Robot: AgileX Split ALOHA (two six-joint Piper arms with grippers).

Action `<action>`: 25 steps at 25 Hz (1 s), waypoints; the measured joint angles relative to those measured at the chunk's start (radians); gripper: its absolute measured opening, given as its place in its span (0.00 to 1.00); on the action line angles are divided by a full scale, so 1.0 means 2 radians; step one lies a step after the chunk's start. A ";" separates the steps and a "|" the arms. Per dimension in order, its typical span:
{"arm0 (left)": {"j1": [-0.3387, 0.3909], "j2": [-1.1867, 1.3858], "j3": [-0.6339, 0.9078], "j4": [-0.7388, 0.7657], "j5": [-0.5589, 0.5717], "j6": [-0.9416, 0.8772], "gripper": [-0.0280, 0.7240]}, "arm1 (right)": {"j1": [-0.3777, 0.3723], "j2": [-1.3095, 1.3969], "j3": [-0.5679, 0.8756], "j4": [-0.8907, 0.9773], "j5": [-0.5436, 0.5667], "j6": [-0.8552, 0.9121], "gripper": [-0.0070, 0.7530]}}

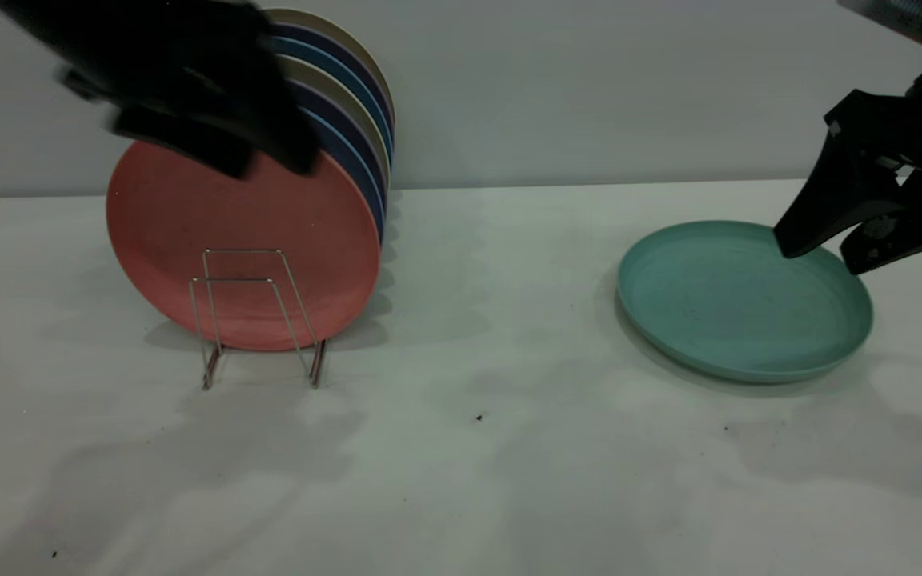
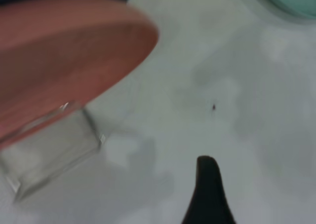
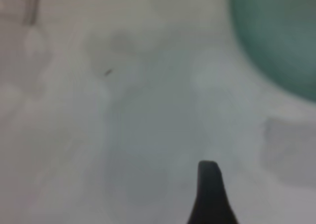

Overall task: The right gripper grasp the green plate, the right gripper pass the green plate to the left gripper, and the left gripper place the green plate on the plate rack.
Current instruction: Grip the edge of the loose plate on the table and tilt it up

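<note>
The green plate (image 1: 737,308) lies flat at the right, well apart from the plate rack (image 1: 257,316). The right gripper (image 1: 817,256) — fingers spread — hovers at its far-right rim, nearer than the left gripper (image 1: 189,96), whose fingers are spread too.

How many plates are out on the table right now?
About 8: the green plate lies flat at the right; roughly seven stand in the plate rack, salmon-pink plate frontmost. Some may be hidden.

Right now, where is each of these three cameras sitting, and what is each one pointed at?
Exterior view: faces the table from outside; sees the plate rack, green plate, left gripper, right gripper.
Left wrist view: on the left arm, looking down at the rack, the pink plate and one fingertip.
Right wrist view: on the right arm, looking down at the table; one fingertip shows.
All three catch the green plate.
</note>
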State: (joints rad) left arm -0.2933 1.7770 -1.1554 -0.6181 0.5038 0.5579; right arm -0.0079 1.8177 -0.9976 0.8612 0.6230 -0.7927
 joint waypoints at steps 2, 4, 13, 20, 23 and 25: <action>-0.016 0.031 -0.012 -0.004 -0.016 0.000 0.80 | -0.022 0.029 -0.020 0.001 0.001 -0.001 0.75; -0.028 0.056 -0.022 -0.006 -0.030 0.000 0.80 | -0.044 0.059 -0.042 0.003 0.004 -0.001 0.75; -0.040 0.093 -0.029 -0.013 -0.045 0.001 0.79 | -0.118 0.204 -0.164 0.013 0.047 -0.006 0.72; -0.040 0.094 -0.029 -0.016 -0.055 0.001 0.79 | -0.120 0.278 -0.227 0.024 0.059 -0.016 0.71; -0.040 0.094 -0.029 -0.016 -0.055 0.001 0.79 | -0.120 0.291 -0.231 0.024 0.057 -0.017 0.69; -0.040 0.094 -0.029 -0.017 -0.055 0.002 0.79 | -0.120 0.296 -0.231 0.027 0.055 -0.019 0.68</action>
State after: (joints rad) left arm -0.3737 1.9644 -1.2131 -0.6514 0.3943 0.5621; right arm -0.2474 2.4102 -1.4604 0.9161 0.7328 -0.8304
